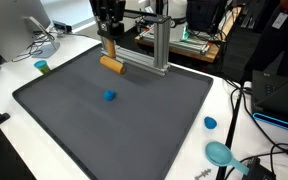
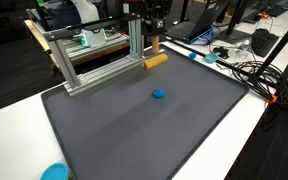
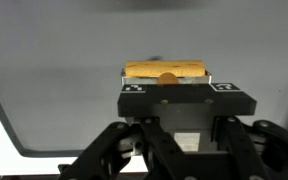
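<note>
A tan-orange cylinder point(image 1: 111, 64) lies crosswise under my gripper point(image 1: 109, 47) at the far edge of the dark grey mat point(image 1: 134, 130); it shows in both exterior views point(image 2: 156, 60). In the wrist view the cylinder point(image 3: 164, 71) sits just past the gripper body, with my gripper point(image 3: 164, 79) shut on the upright handle joined to it. I cannot tell whether it rests on the mat or hangs just above it. A small blue object point(image 1: 109, 96) lies on the mat nearer the middle, apart from the gripper, and appears in an exterior view point(image 2: 159, 94).
An aluminium frame point(image 1: 156, 48) stands right beside the gripper at the mat's far edge point(image 2: 94, 60). A blue lump point(image 1: 210, 123) and a teal scoop point(image 1: 219, 153) lie on the white table. A green cup point(image 1: 42, 67) stands off the mat. Cables point(image 2: 254, 75) trail nearby.
</note>
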Controlling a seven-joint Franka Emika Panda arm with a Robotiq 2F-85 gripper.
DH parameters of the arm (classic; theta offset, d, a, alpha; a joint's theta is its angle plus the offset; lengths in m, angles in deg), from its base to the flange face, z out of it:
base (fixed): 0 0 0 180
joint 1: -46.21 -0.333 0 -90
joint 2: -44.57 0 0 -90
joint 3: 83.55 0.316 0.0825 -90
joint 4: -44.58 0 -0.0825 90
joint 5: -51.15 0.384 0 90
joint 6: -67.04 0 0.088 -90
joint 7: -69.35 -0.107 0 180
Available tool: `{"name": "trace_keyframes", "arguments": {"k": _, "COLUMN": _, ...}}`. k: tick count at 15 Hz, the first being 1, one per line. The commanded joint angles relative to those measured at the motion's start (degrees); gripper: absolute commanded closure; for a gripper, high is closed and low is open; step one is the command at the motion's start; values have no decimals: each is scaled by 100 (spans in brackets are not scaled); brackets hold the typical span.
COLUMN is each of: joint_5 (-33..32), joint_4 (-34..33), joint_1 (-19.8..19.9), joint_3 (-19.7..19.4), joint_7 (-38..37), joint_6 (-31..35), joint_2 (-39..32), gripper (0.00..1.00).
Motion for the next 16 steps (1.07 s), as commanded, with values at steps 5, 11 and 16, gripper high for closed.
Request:
{"name": "trace_keyframes", "arguments": {"k": 5, "joint_5": 246, "joint_4": -632, "joint_1": -37, "joint_3": -152, "joint_7": 106, "joint_6": -153, "joint_2": -569, "gripper": 78}}
{"name": "trace_keyframes", "arguments": {"k": 11, "joint_5": 556, "joint_4": -973, "joint_1": 39, "joint_3": -220, "joint_7": 499, "joint_6": 154, "joint_2": -1349, "gripper": 78}}
{"name": "trace_keyframes", "arguments": {"k": 16, "joint_5": 670, "joint_4": -1249, "joint_1": 99, "joint_3": -232, "joint_7": 721, "joint_6": 316, "joint_2": -1738, "gripper": 78}}
